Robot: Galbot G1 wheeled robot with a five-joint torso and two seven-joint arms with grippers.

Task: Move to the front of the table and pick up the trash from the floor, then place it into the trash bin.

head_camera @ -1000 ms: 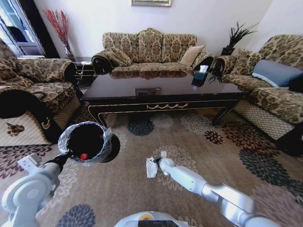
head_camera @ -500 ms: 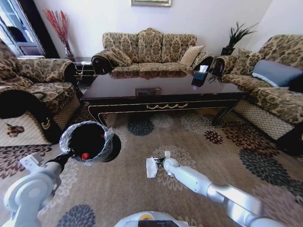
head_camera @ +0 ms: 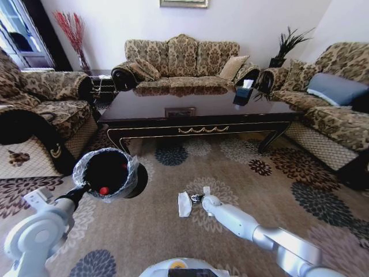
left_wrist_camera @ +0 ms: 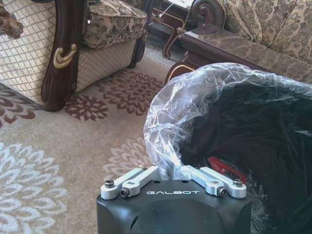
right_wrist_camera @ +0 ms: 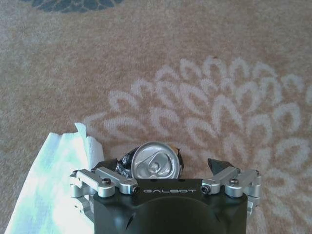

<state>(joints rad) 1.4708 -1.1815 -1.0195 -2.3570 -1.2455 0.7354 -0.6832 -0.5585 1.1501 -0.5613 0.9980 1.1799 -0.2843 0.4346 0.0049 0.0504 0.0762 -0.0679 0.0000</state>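
My right gripper (right_wrist_camera: 165,168) low over floor (head_camera: 173,231), fingers spread, can (right_wrist_camera: 157,162) upright between them, top facing wrist, not yet clamped. White wrapper (head_camera: 184,203) flat just beside gripper, bin side. My left gripper (left_wrist_camera: 174,170) pinched on bin (head_camera: 108,173) rim and liner, bin well off to left. Inside bin: red-capped piece (head_camera: 103,190). Table (head_camera: 196,112) beyond. Right arm nearer to trash.

The white left arm reaches forward on the robot's left, its black left gripper (left_wrist_camera: 174,171) clamped tight. The white right arm stretches low ahead, its black right gripper (right_wrist_camera: 165,168) with fingers spread apart.
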